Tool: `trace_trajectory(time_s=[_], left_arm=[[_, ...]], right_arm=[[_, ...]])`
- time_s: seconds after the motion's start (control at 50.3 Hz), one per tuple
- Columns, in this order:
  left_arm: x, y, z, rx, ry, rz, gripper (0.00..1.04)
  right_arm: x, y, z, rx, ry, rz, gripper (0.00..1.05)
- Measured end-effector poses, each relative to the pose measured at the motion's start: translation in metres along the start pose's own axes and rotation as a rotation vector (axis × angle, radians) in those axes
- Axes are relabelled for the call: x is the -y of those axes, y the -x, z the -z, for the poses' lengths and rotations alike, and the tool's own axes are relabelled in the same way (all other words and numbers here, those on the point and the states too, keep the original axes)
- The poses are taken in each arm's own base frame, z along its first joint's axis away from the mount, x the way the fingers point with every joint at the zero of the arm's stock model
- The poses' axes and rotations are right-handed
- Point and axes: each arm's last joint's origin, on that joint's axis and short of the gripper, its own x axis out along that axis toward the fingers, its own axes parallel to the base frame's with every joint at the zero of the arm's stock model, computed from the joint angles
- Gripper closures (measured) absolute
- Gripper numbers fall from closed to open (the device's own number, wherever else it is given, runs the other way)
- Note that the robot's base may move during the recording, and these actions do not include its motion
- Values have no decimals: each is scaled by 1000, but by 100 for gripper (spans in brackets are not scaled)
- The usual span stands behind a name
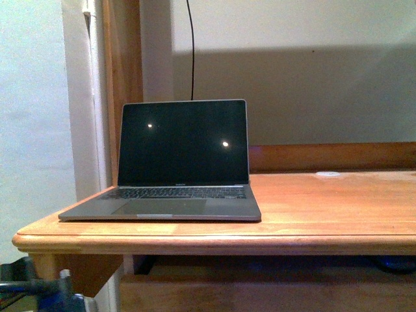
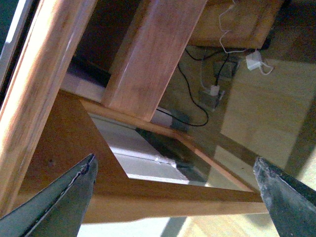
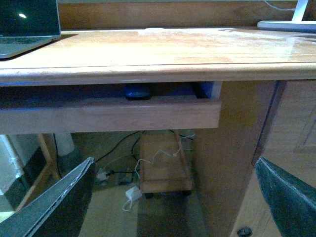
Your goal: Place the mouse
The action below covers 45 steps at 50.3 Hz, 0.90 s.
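Mouse (image 3: 137, 92) under the table (image 3: 148, 49); both my jaws spread, empty.
It sits on the pull-out shelf (image 3: 108, 114) beneath the table top, ahead of my right jaws, long axis seemingly along the table's edge; my left arm looks farther.

dim, warm cast | 2 glare spots on laptop screen (image 1: 183, 143) | shadow band on wall (image 1: 312, 97) | soft focus

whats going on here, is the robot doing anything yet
Nothing is held yet. The laptop sits open, screen dark, on the wooden desk. The mouse lies on the shelf beneath, untouched. The right tool faces it, open and empty; the left tool is open too, down by the desk's underframe.
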Motion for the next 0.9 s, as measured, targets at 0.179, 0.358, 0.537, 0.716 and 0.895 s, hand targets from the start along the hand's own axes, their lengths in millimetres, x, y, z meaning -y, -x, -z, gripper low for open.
trace_trajectory(time_s=[0.179,0.358,0.537,0.716,0.895], left_arm=[[-9,-32,1,47,-250,0,8],[-17,-56,-1,99,-388,-23,8],[-10,-81,9,127,-458,-13,8],[-13,-97,14,155,-536,-35,8],[-13,-108,18,161,-585,-44,8]], right_arm=[[0,0,0,0,0,0,7],[0,0,0,0,0,0,7],[0,0,0,0,0,0,7],[0,0,0,0,0,0,7],[0,0,0,0,0,0,7]])
